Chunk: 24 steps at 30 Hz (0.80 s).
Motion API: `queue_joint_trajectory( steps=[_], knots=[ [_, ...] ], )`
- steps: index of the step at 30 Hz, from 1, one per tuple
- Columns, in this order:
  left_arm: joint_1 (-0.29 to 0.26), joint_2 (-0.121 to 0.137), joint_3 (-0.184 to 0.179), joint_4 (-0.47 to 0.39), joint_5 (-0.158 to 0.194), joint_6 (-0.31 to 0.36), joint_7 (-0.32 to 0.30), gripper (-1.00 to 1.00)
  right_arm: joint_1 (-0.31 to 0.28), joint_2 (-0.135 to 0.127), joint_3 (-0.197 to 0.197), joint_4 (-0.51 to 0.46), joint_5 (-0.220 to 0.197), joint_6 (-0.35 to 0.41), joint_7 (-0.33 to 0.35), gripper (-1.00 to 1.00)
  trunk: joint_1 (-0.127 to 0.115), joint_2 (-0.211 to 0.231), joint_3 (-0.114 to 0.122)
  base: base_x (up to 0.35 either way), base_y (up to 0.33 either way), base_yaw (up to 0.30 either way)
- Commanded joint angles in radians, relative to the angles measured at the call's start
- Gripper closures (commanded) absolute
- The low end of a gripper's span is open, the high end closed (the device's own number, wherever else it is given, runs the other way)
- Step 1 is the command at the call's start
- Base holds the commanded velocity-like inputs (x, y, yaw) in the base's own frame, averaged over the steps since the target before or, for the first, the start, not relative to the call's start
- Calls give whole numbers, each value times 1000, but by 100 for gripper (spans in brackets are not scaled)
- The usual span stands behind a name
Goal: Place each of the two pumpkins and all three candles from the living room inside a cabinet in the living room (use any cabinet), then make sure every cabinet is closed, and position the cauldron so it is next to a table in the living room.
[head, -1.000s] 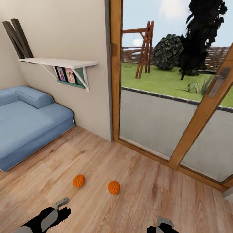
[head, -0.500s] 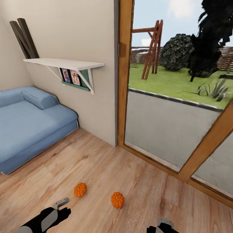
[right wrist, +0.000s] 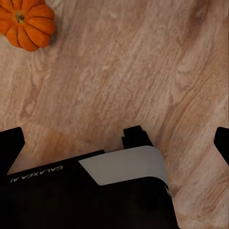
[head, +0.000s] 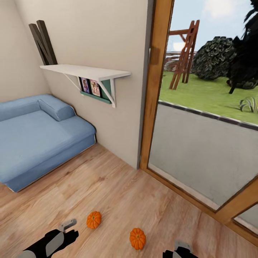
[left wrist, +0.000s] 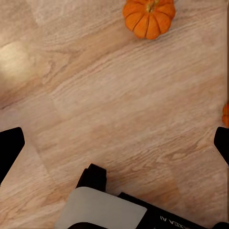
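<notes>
Head view: two pumpkins lie on the wood floor (head: 118,186), apart from each other. The left pumpkin (head: 94,219) sits just ahead of the left hand (head: 66,225), whose grey tip and black-and-white body rise from the lower edge. The right pumpkin (head: 137,238) lies nearer the lower edge, between the two arms and closer to the right hand (head: 182,247), of which a grey tip and some black casing show. From this view the state of either hand cannot be told.

Left wrist view: the two dark fingertips (left wrist: 10,148) stand at opposite edges of the frame, so the left hand is spread wide with nothing between its fingers. One pumpkin (left wrist: 149,17) rests on the floor beyond the hand, stem up; a sliver of the other (left wrist: 225,114) shows at the frame edge. A white-and-black arm segment crosses the near part of the picture.

Right wrist view: the right hand is likewise spread, its fingertips (right wrist: 11,145) at opposite edges and holding nothing. A pumpkin (right wrist: 27,25) lies on the floor well ahead, off to one side of the fingers' line.

Surroundings, head view: a blue sofa (head: 36,136) stands against the beige wall at left; a white shelf (head: 86,71) on brackets carries dark slanted boards (head: 43,42), with small pictures (head: 90,86) beneath it. A wood-framed glass door (head: 200,150) at right looks onto grass, shrubs and a wooden frame.
</notes>
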Motion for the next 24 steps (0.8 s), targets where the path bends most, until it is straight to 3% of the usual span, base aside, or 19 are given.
queue_joint_trajectory(
  steps=[1, 24],
  knots=[
    [0, 1, -7, -3, 9, 3, 8, -100, 0, 0, 6, -2, -4, 5, -7, -100, 1, -1, -1, 327, 69, 6],
    [0, 3, -6, -3, 9, 3, 8, -100, 0, 1, 6, -2, -3, 4, -5, -100, 1, -1, -1, 250, 181, 0]
  ],
)
